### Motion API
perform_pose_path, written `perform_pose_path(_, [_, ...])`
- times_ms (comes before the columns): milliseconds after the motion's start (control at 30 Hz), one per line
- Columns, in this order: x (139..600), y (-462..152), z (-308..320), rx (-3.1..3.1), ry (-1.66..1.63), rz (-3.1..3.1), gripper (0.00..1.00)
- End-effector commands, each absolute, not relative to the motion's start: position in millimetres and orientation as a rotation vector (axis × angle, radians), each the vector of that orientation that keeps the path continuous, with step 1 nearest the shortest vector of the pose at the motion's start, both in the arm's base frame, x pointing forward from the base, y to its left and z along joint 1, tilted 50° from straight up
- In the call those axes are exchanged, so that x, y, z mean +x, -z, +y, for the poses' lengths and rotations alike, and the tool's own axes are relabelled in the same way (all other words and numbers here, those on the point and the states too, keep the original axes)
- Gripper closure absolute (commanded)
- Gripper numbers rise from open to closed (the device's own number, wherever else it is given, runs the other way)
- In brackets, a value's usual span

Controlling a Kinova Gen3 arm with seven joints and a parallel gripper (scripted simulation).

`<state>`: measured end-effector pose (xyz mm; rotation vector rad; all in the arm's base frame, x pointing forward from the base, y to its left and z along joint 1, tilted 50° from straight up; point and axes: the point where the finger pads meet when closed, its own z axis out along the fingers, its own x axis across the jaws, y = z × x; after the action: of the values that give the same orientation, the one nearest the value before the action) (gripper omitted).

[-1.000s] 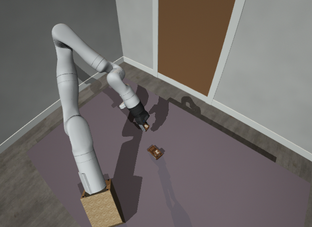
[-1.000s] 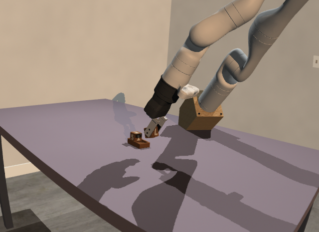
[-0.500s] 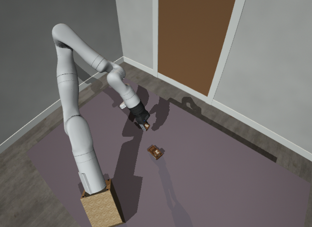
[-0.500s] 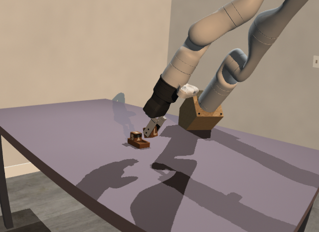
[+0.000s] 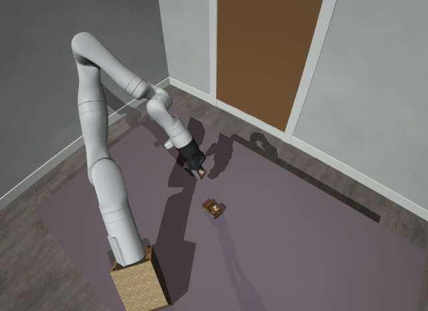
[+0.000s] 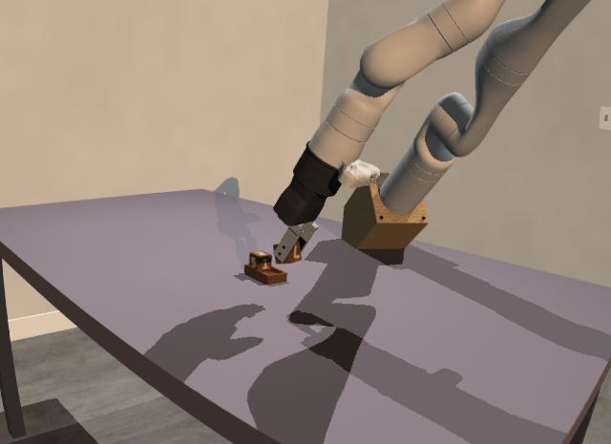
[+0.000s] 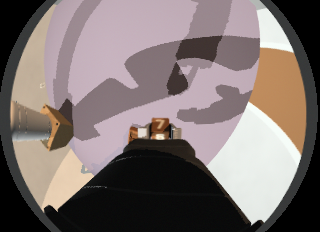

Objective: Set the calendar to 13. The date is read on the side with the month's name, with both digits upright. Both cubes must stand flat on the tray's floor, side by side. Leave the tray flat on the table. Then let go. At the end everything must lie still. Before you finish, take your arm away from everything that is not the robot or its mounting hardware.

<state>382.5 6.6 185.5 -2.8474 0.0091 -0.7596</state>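
Currently the two-finger metal gripper (image 5: 198, 173) (image 6: 292, 243) (image 7: 160, 128) grips a tilted brown numbered cube (image 5: 201, 172) (image 6: 296, 254) (image 7: 160, 124), just beside the brown rectangular wooden tray (image 5: 208, 210) (image 6: 274, 276), whose free half faces it.

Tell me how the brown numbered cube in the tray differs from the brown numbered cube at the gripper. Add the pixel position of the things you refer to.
The tray cube (image 5: 215, 209) (image 6: 260, 260) sits in the tray (image 6: 259, 274); the gripper cube (image 5: 201, 172) (image 6: 297, 255) (image 7: 160, 124) is between the fingers, outside it.
The tray cube looks level, the gripper cube tilted.
Both are brown with pale digits.
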Motion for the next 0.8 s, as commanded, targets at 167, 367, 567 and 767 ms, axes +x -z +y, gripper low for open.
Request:
perform_pose_path(167, [382.7,-185.8,6.0,-2.847,0.761,0.010,0.40])
perform_pose_path(367, [381.7,-184.1,6.3,-2.837,0.747,0.004,0.40])
perform_pose_path(567, [379.5,-180.8,7.0,-2.804,0.715,-0.013,0.40])
perform_pose_path(767, [378.4,-179.1,7.4,-2.770,0.695,-0.029,0.40])
